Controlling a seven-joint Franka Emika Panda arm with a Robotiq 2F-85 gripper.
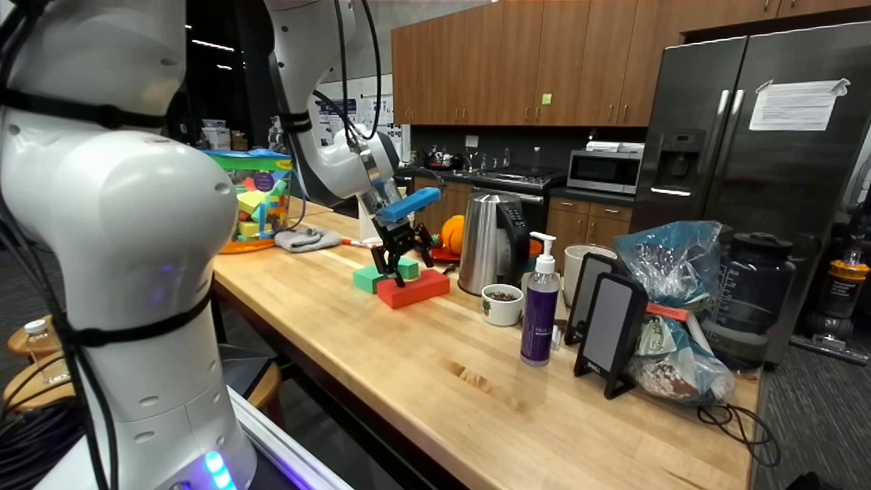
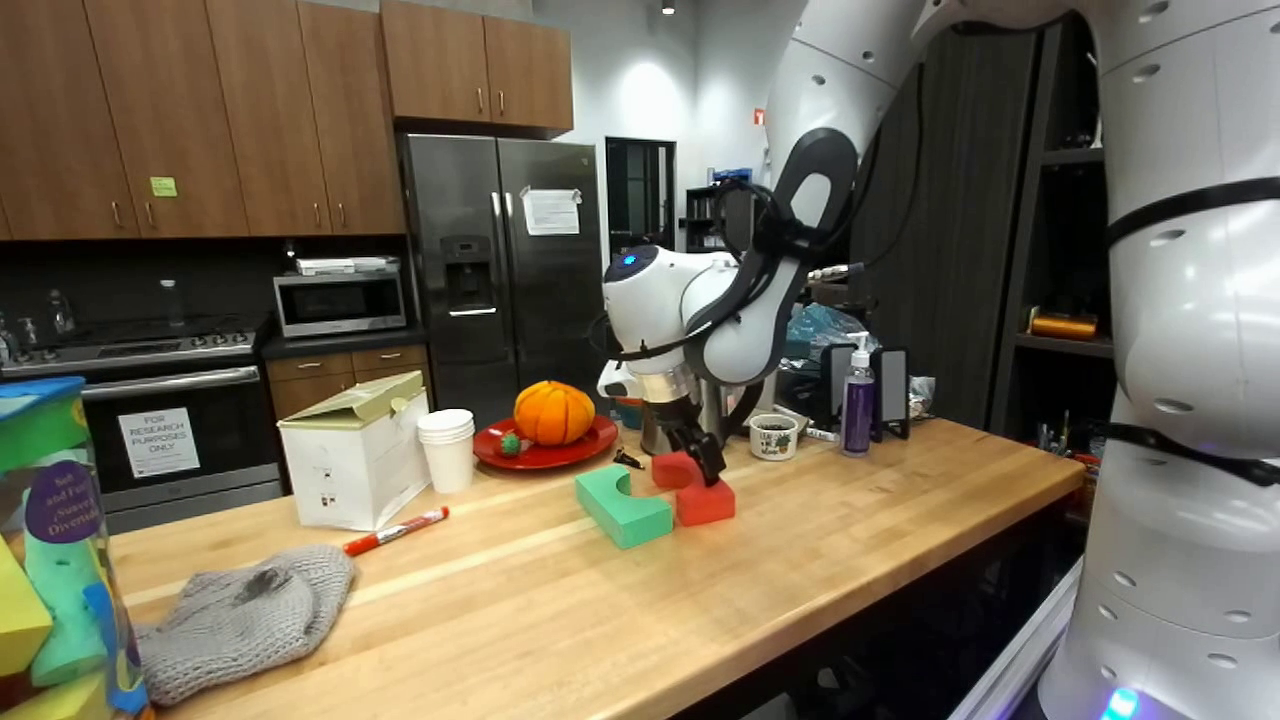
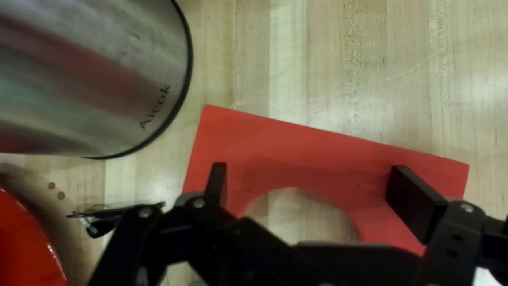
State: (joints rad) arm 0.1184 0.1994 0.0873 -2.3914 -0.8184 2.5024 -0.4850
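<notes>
Tool (image 3: 307, 180) spread wide over red block (image 3: 297, 147)
Flat on the desk (image 3: 337, 79), its broad face likely steadies it; the fingers (image 3: 410, 198) hang over opposite ends, contact unclear.

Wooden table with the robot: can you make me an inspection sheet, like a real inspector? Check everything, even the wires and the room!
Surface: pale wooden tabletop, a brown knot showing in the grain.
Blocks: red rectangular block with a curved notch, lying flat beside a green notched block.
Clutter: shiny steel kettle, near the red block; purple pump bottle; round red plate holding an orange pumpkin.
Tool: black two-fingered tool, jaws apart over the red block; I can't tell whether it touches.
Cables: coiled black cable heap beside the white robot base; thin black cord trailing past the tabletop's end.
Surroundings: brown wooden cabinets, dark metal refrigerator.
</notes>
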